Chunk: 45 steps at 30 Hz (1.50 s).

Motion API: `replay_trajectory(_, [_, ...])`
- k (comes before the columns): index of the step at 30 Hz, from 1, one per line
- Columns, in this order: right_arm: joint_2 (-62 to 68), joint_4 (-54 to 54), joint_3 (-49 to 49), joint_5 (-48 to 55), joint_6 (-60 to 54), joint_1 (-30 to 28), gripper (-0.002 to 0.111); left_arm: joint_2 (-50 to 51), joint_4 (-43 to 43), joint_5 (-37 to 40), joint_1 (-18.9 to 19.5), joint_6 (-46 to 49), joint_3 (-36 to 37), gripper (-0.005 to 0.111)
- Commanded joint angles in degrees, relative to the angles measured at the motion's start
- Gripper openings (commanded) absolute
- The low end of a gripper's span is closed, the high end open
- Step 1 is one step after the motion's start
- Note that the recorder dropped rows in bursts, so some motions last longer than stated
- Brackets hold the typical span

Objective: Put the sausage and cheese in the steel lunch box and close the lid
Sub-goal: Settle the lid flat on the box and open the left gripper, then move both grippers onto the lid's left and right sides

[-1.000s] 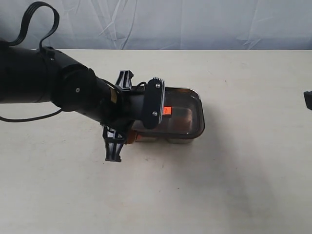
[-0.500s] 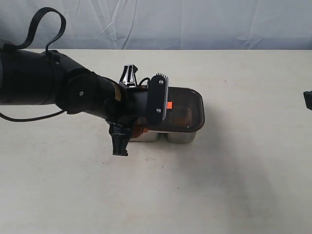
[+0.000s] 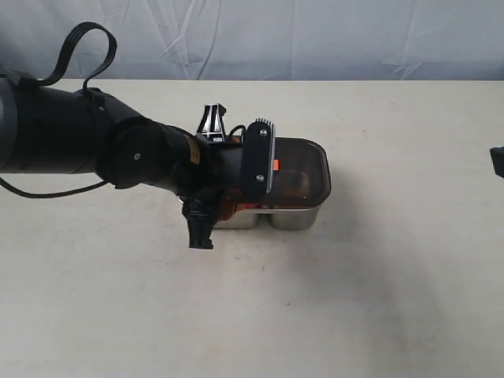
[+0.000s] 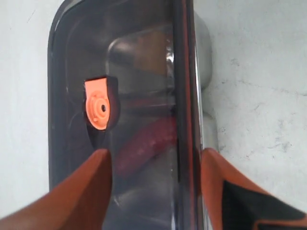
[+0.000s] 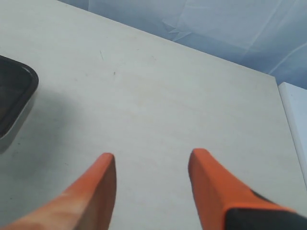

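Observation:
The steel lunch box [image 3: 295, 217] stands mid-table with the dark see-through lid [image 3: 307, 169] lying on it, orange valve [image 4: 98, 108] on top. Through the lid the red sausage [image 4: 144, 143] shows in the box. A dull orange-brown patch [image 3: 299, 186] under the lid may be the cheese. My left gripper [image 4: 154, 158] hangs open just over the lid's left end. One finger [image 4: 96, 182] is above the lid and the other [image 4: 216, 177] is outside the box's long side, neither pinching. My right gripper [image 5: 152, 160] is open over bare table, holding nothing.
The bulky black left arm [image 3: 118, 150] reaches in from the left and hides the box's left end. A dark bit of the right arm [image 3: 498, 161] shows at the right edge. A pale cloth backdrop [image 3: 315, 39] runs behind the table.
The lid's near edge, earlier low over the box's front, now sits level on the rim, and the steel front shows. The left wrist has rolled, its fingers drawing nearer the box.

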Motion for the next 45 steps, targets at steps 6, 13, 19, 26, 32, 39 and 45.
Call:
replay_trajectory(6, [-0.3,-0.6,0.3,-0.1,0.2,-0.2,0.047,0.2,-0.5,1.0,-0.3,-0.4,0.0,0.053])
replay_trajectory(13, [-0.3,-0.6,0.3,-0.1,0.2,-0.2,0.047,-2.4,-2.5,4.6,-0.3,-0.4,0.0,0.053])
replay_trajectory(19, [-0.3,-0.6,0.3,-0.1,0.2,-0.2,0.047,-6.8,-4.7,6.9,-0.3,-0.4,0.0,0.053])
replay_trajectory(26, [0.4,0.0,0.8,-5.0,0.2,-0.2,0.000,-12.9,-7.4,9.9,1.2,-15.8,0.0,0.013])
replay_trajectory(32, [5.6,4.9,1.7,-17.3,0.4,-0.2,-0.001,-14.1,-8.3,5.1,10.1,-35.7,0.0,0.000])
replay_trajectory(39, [19.2,6.4,1.2,-31.2,3.0,-0.2,-0.001,-13.3,-14.2,4.4,19.6,-39.8,-0.6,0.000])
replay_trajectory(45, [32.0,6.4,-4.9,-33.5,4.7,-0.2,-0.001,-9.9,-18.1,5.5,19.9,-38.1,-1.2,0.000])
